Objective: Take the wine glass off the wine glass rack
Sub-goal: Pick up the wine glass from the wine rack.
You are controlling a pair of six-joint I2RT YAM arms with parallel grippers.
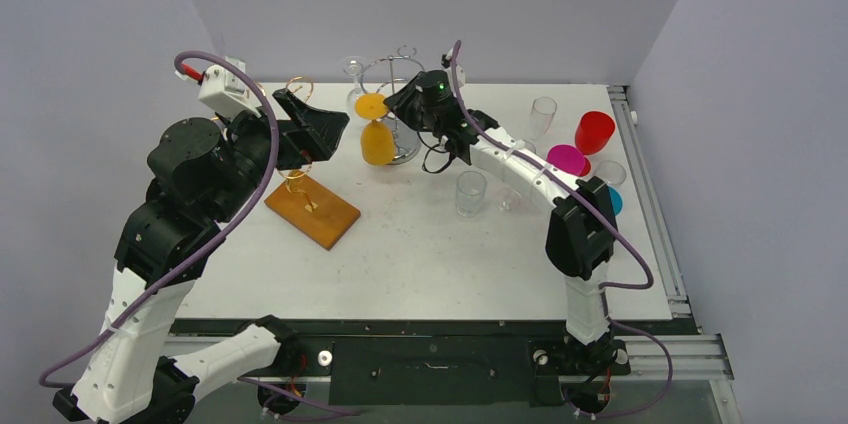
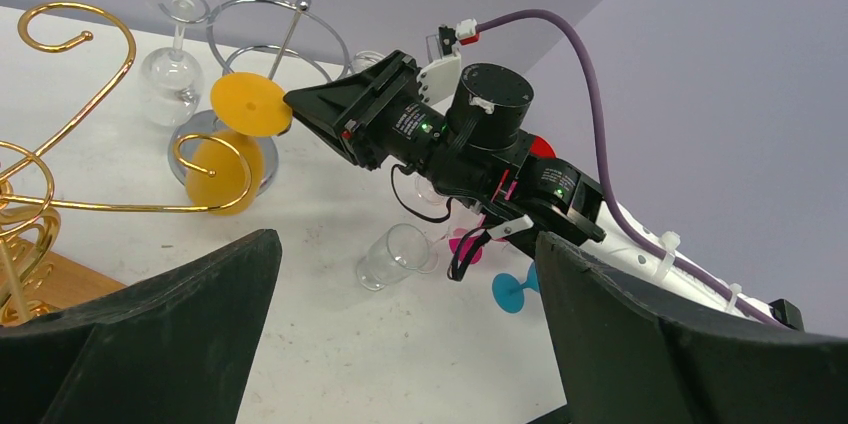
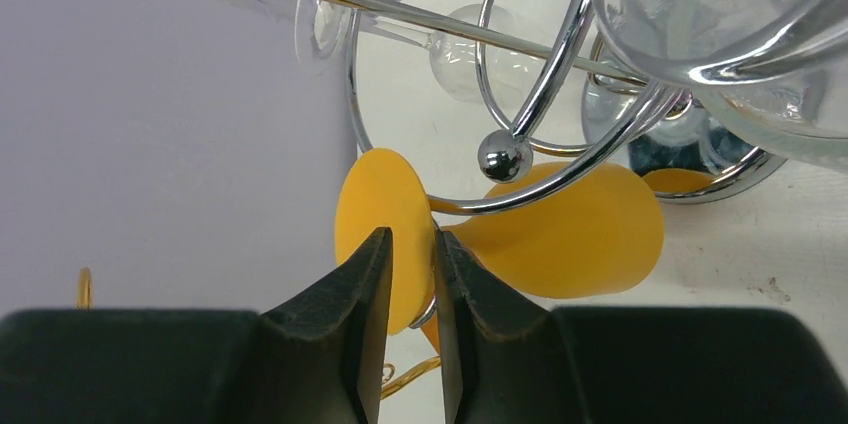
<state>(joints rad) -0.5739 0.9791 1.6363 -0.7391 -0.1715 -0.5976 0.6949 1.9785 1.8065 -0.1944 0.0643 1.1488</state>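
Yellow wine glass (image 3: pixel 570 234) (on rack (image 3: pixel 503 156)), right hand (image 3: pixel 412 239) straddling its foot

— Left arm (image 1: pixel 150 244)?
— Bent high over the counter's (image 1: pixel 430 254) left side, pincer (image 2: pixel 405 242) spread wide.
— Right arm (image 1: pixel 540 179)?
— Stretched toward the far edge, pincer (image 3: pixel 412 244) jaws nearly together, a thin slit between.

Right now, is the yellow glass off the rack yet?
Not yet. Done: the right arm has its jaws at the yellow wine glass. In hand: they stand close either side of its foot's edge, though a pinch isn't clear. To do: the glass hangs upside down on the silver rack, not lifted off. The left arm has open, empty jaws.
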